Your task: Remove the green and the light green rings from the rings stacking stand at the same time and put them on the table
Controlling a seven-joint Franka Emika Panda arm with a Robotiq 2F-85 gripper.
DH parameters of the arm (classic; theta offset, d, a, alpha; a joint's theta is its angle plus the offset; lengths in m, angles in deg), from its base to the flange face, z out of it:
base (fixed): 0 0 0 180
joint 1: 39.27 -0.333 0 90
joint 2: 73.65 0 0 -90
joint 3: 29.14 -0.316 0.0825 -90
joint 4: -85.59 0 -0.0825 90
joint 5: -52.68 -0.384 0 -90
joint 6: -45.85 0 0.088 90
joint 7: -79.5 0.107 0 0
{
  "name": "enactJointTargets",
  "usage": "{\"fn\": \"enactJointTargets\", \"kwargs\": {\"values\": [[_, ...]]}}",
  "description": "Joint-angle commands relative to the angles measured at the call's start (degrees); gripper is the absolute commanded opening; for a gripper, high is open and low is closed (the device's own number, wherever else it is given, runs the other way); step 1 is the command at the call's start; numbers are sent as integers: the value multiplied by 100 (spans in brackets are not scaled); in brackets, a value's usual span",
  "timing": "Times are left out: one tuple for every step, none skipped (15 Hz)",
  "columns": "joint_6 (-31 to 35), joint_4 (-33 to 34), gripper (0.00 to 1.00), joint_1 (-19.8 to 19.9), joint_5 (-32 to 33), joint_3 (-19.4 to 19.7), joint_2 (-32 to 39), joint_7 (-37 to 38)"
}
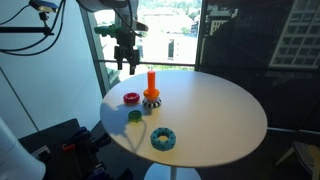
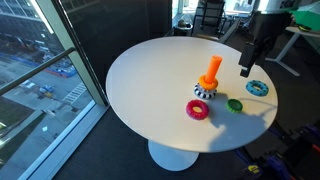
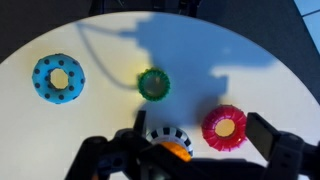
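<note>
The green and light green rings (image 3: 153, 83) lay together on the table (image 3: 100, 110), near the rings stacking stand (image 3: 168, 143), between the blue ring (image 3: 59, 79) and red ring (image 3: 225, 125); the gripper (image 1: 125, 65) hung above them, its claw spread wide, holding nothing

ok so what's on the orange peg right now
The orange peg stands bare above; only an orange ring and, under it, a dark-and-white toothed ring sit around its foot. The green ring lies apart on the table. Whether a paler ring lies under it cannot be told.
</note>
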Motion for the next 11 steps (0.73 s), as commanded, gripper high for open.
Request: {"fn": "enactJointTargets", "kwargs": {"values": [[-169, 70, 100, 105, -185, -18, -388, -69], [-157, 68, 100, 114, -204, -14, -464, -74], [-126, 56, 100, 124, -216, -12, -540, -68], [-116, 52, 100, 132, -232, -8, -599, -76], [-110, 50, 100, 139, -245, -3, -656, -80], [-97, 44, 100, 146, -257, -2, -703, -78], [-81, 39, 100, 153, -266, 0, -735, -78], [-59, 35, 100, 159, -264, 0, -743, -87], [-26, 17, 100, 159, -156, -56, -644, -13], [-26, 17, 100, 163, -156, -55, -664, -13], [-26, 17, 100, 167, -156, -54, -673, -13]]}}
